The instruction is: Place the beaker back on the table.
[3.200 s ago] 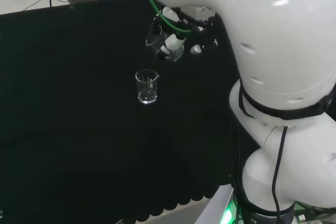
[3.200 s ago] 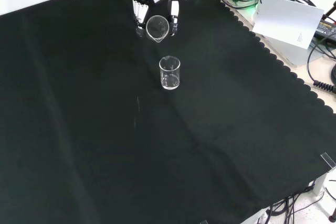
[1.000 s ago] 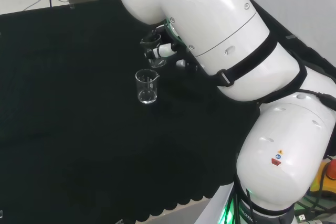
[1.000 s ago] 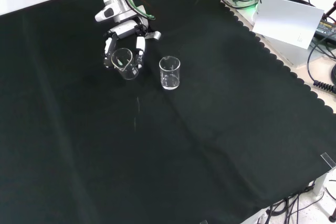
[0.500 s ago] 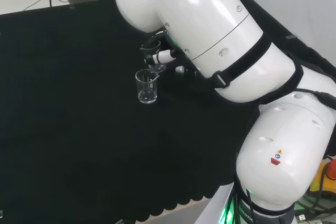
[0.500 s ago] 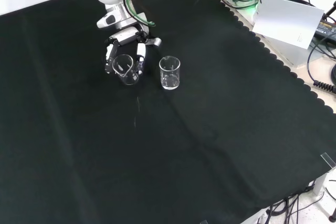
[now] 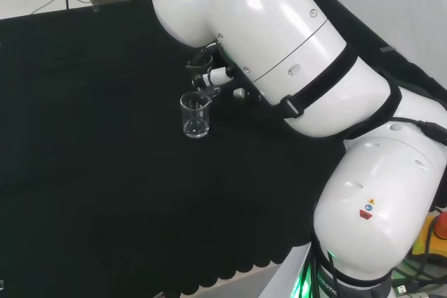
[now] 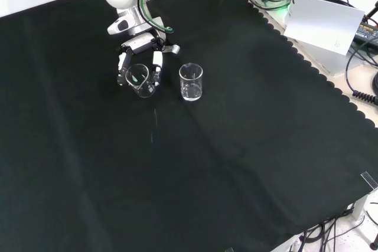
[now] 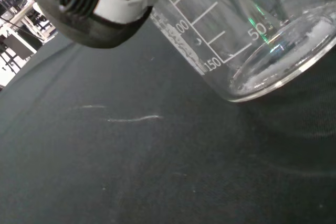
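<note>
Beaker (image 8: 139, 79) of clear glass sits in my hand (image 8: 140, 57), tilted, with its open mouth turned toward the front camera. My fingers (image 8: 157, 63) curl down either side of it and pinch it between them. In the front view it hangs low over the black cloth of the counter (image 8: 195, 163), left of a second beaker (image 8: 191, 81) that stands upright on the cloth, the two near each other but apart. From the wrist, the held beaker's base (image 9: 278, 59) is slanted close above the cloth, with printed graduation marks on its wall; I cannot tell whether its lower edge touches the cloth. In the head view my hand (image 7: 209, 75) is just behind the standing beaker (image 7: 195, 114).
</note>
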Controlling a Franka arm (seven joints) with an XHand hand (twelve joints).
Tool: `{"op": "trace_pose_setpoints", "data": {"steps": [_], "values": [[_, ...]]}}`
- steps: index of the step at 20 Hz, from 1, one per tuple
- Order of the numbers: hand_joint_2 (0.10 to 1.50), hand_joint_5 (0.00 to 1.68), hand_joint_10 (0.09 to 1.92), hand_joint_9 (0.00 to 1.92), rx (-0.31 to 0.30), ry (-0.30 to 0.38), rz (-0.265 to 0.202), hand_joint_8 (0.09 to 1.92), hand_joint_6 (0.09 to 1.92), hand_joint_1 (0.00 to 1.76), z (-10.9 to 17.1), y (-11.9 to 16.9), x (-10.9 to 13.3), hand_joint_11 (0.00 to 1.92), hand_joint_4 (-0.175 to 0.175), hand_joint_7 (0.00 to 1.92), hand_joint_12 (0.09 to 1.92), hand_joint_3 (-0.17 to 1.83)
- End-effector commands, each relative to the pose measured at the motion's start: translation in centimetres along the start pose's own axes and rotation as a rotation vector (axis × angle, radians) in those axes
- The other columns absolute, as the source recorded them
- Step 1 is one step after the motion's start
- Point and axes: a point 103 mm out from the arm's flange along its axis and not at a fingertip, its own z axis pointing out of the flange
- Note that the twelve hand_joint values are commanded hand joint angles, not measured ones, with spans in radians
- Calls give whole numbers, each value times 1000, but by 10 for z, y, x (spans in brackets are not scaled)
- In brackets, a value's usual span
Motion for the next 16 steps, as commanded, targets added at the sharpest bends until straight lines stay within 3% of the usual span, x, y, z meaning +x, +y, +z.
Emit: {"op": "trace_pose_setpoints", "data": {"steps": [1,9,10,11,12,13,16], "values": [[1056,1244,99,1436,30,-37,21,87,660,1281,-2,-5,-8,1359,42,1509,551,-175],[1059,1277,87,1390,31,-42,41,87,640,1283,-11,-17,-16,1363,2,1476,572,-175],[1064,1270,87,1377,38,-37,42,87,617,1249,-12,-19,-17,1352,-41,1446,591,-175],[1075,1246,87,1354,49,-31,41,87,628,1214,-12,-21,-18,1307,-59,1391,625,-175],[1087,1210,87,1322,59,-32,41,87,669,1182,-13,-22,-19,1234,-45,1306,680,-171],[1096,1169,87,1275,78,-31,37,87,724,1151,-13,-24,-20,1136,-9,1215,755,-156],[999,790,87,1015,131,-35,41,87,842,1067,-14,-30,-22,646,17,888,1089,-171]]}}
